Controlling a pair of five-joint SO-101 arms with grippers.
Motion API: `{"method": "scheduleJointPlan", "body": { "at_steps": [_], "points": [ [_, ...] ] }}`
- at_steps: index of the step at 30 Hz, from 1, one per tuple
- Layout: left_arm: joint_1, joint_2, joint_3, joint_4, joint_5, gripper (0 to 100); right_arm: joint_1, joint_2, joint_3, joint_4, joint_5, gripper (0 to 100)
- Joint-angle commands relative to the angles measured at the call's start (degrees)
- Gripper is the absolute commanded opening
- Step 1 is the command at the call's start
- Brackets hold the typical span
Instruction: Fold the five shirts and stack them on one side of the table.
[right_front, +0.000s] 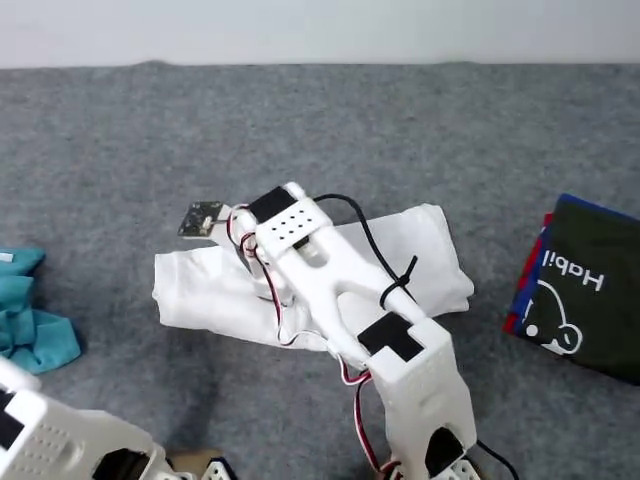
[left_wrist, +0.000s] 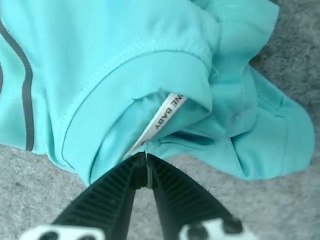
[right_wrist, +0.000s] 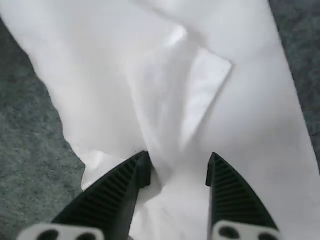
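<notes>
White shirt (right_wrist: 200, 75) looks limp, light; pinch its hem. Right tool (right_wrist: 179, 160) open above it; left tool (left_wrist: 146, 164) shut, empty, over teal shirt (left_wrist: 125, 60).

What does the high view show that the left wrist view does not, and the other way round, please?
The high view adds a rumpled white fabric shirt in the middle under the right arm, and a folded dark printed shirt at the right. The left wrist view adds the left gripper, shut and empty over the edge of a crumpled turquoise knit shirt beside its white sewn-in label. Both share that turquoise shirt and the grey felt-like table.
</notes>
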Motion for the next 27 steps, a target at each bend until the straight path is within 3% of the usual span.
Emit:
{"method": "scheduleJointPlan", "body": {
  "at_steps": [1, 14, 17, 21, 27],
  "points": [
    [1.0, -0.4, -1.6, 0.1, -0.6, 1, -2.0, -0.9, -7.2, 4.9, 0.3, 19.4],
    [1.9, -0.4, -1.5, 0.4, -0.6, 1, -3.6, -0.7, -15.8, 6.5, -3.2, 27.4],
    [1.7, -0.4, -1.5, 0.4, -0.6, 1, -4.1, -0.4, -16.7, 5.7, -4.9, 21.2],
    [1.6, -0.4, -1.5, 0.4, -0.6, 1, -6.5, -0.7, -16.9, 4.5, -4.9, 2.1],
    [1.7, -0.4, -1.5, 0.4, -0.6, 1, -8.9, 1.4, -17.1, 2.9, -4.9, 2.8]
  ]
}}
